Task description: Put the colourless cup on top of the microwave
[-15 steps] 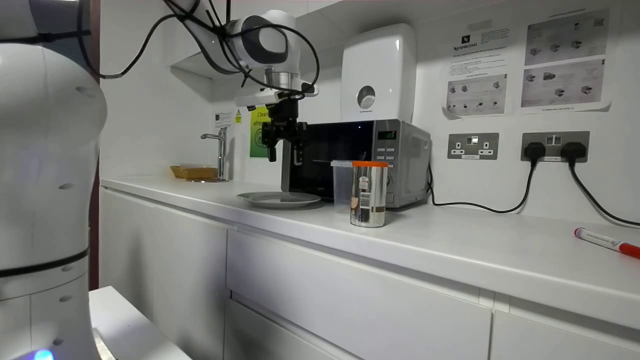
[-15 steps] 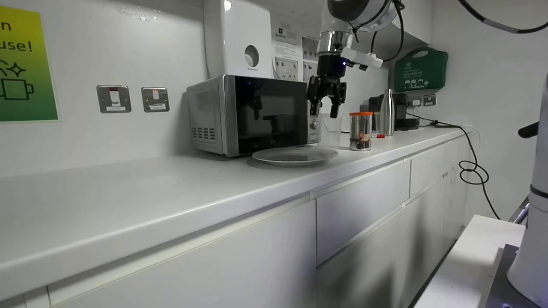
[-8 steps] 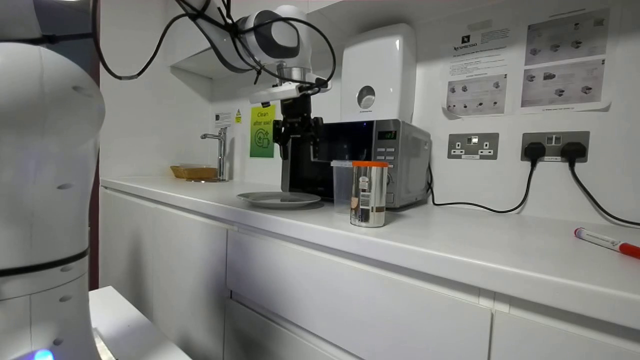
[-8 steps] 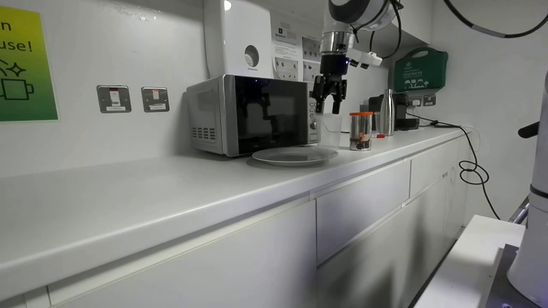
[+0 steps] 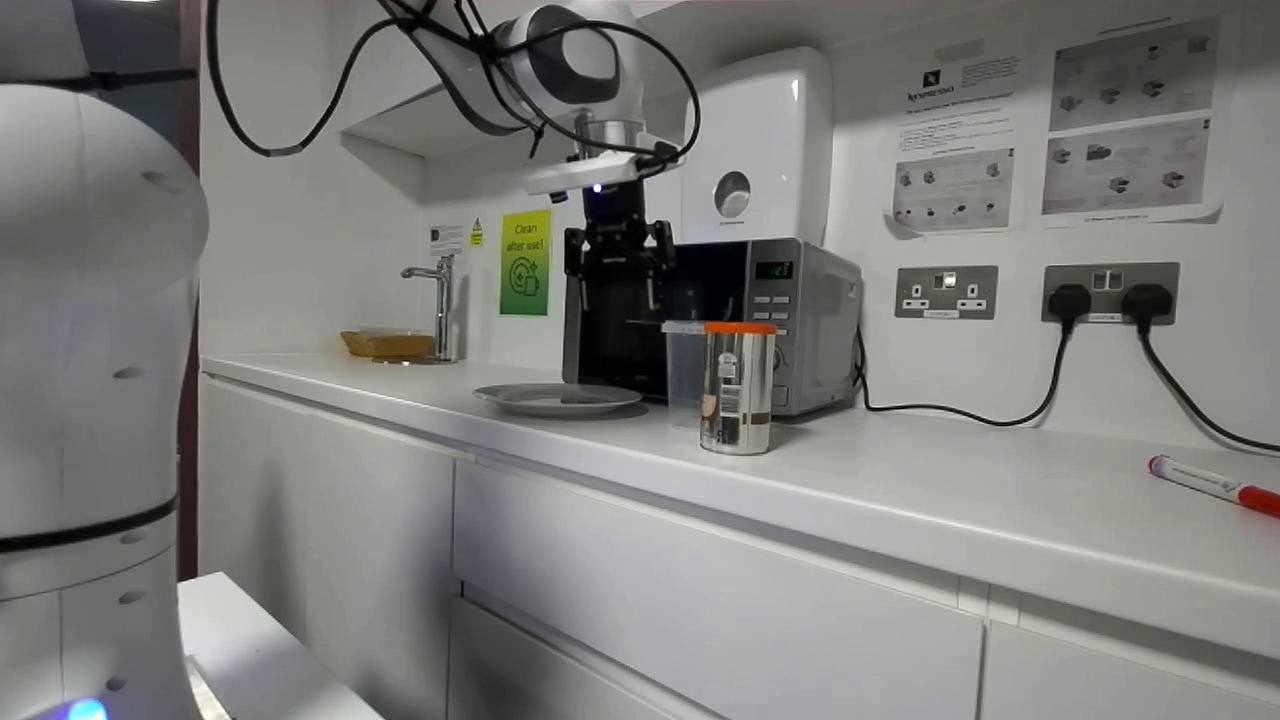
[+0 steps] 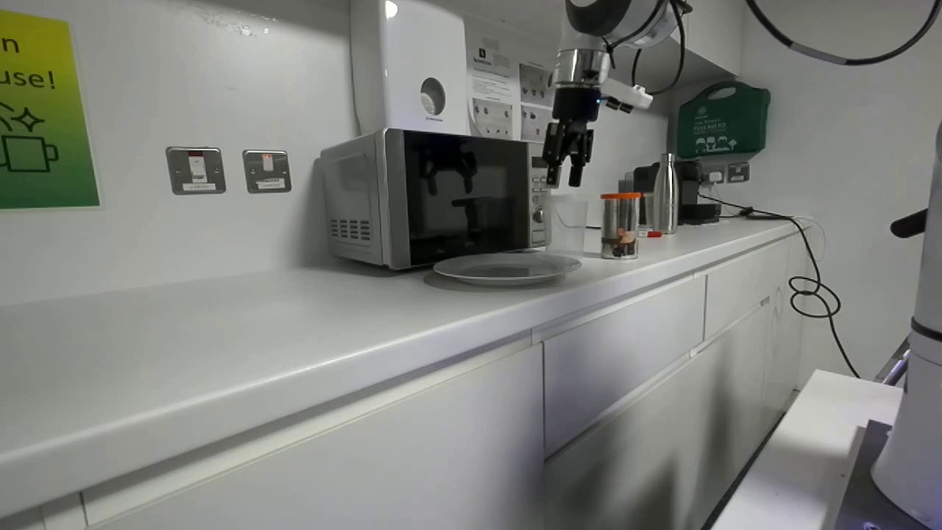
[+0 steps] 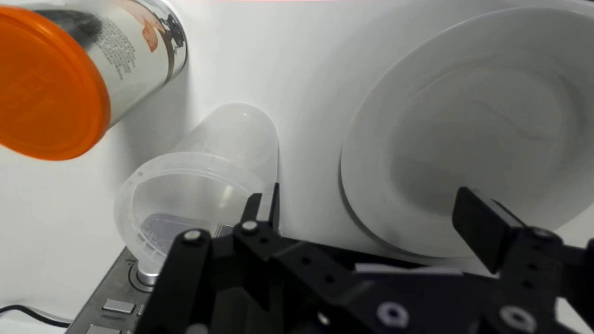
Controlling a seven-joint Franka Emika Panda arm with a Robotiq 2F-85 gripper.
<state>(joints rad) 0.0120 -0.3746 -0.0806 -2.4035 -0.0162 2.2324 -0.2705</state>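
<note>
I take this for the pre-grasp: my fingers (image 7: pixel 482 229) wide apart, empty, higher than the colourless cup (image 6: pixel 567 226) standing between the counter's front edge (image 5: pixel 900 540) and the microwave (image 6: pixel 456 199). Next: centre over it, descend.

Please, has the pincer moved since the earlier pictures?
Yes. In an exterior view, judged against the microwave, the pincer has moved to the picture's right and a little upward.
</note>
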